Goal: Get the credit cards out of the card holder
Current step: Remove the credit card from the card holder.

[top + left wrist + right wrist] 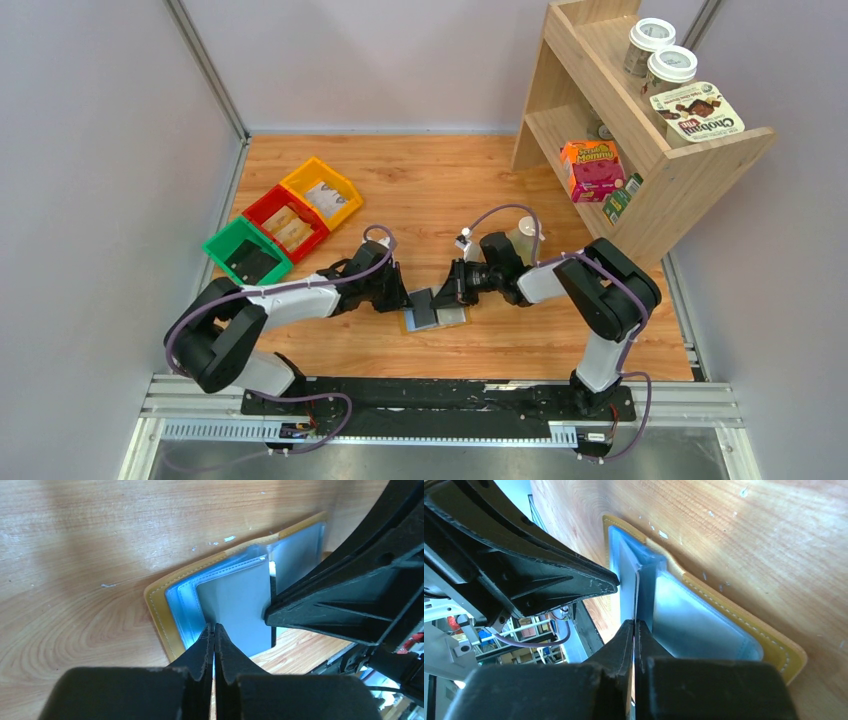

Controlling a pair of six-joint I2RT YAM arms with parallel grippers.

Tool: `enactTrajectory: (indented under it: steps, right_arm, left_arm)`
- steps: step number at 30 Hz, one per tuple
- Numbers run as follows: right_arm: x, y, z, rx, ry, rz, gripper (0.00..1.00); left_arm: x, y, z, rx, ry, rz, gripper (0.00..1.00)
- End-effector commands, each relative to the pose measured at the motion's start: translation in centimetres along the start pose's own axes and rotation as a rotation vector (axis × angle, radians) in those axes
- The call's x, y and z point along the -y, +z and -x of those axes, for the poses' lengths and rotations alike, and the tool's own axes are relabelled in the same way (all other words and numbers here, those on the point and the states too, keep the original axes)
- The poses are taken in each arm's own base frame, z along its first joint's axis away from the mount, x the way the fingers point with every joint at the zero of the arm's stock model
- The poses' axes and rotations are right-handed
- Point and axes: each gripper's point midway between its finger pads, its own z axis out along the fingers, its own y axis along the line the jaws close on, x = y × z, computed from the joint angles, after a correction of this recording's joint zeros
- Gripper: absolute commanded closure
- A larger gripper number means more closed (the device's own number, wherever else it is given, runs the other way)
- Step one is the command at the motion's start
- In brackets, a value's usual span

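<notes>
One mustard-yellow leather-like card holder point(160, 615), open on wooden counter point(450, 180); left hand point(214, 632), right hand point(636, 630) clamped on raised pale blue-grey card point(235, 605).

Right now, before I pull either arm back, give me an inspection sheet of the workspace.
Surface: wooden table, a few small scuffs.
Job's things: card holder lies open on the table; one pale blue-grey credit card stands partly out of its sleeves.
Clutter: green bin, red bin and yellow bin in a row at far left, tan packets in the red one.
Grippers: left gripper and right gripper are both shut, each apparently pinching an edge of that card.
Cables: purple cable looped along each arm, clear of the holder.
Surroundings: wooden shelf at far right with cups and boxes; grey walls.
</notes>
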Motion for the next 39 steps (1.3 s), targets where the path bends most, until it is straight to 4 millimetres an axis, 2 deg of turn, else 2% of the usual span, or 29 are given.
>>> enactTrajectory:
  steps: [1, 7, 16, 24, 34, 38, 39]
  right_arm:
    - [0.0, 0.3, 0.3, 0.003, -0.017, -0.012, 0.95]
    - [-0.3, 0.0, 0.5, 0.024, -0.012, -0.010, 0.85]
    - [-1.0, -0.7, 1.2, 0.072, -0.012, 0.025, 0.89]
    - [-1.2, -1.0, 1.3, 0.076, -0.008, 0.042, 1.00]
    - [-0.7, -1.8, 1.3, 0.068, 0.010, 0.043, 1.00]
    - [-0.5, -1.7, 1.2, 0.061, 0.019, 0.038, 0.90]
    - [-0.5, -1.8, 1.3, 0.065, 0.020, 0.036, 0.90]
  left_arm:
    - [-0.2, 0.5, -0.2, -0.030, 0.010, 0.032, 1.00]
    - [-2.0, 0.8, -1.5, -0.064, -0.023, 0.096, 1.00]
    - [-3.0, 0.6, -1.9, -0.072, -0.027, 0.135, 1.00]
    - [-3.2, 0.8, -2.1, -0.075, -0.029, 0.143, 1.00]
    - [-3.9, 1.2, -2.6, -0.096, -0.029, 0.167, 1.00]
    - [-4.0, 1.2, -2.7, -0.103, -0.029, 0.169, 1.00]
    - [-4.0, 1.2, -2.7, -0.102, -0.027, 0.170, 1.00]
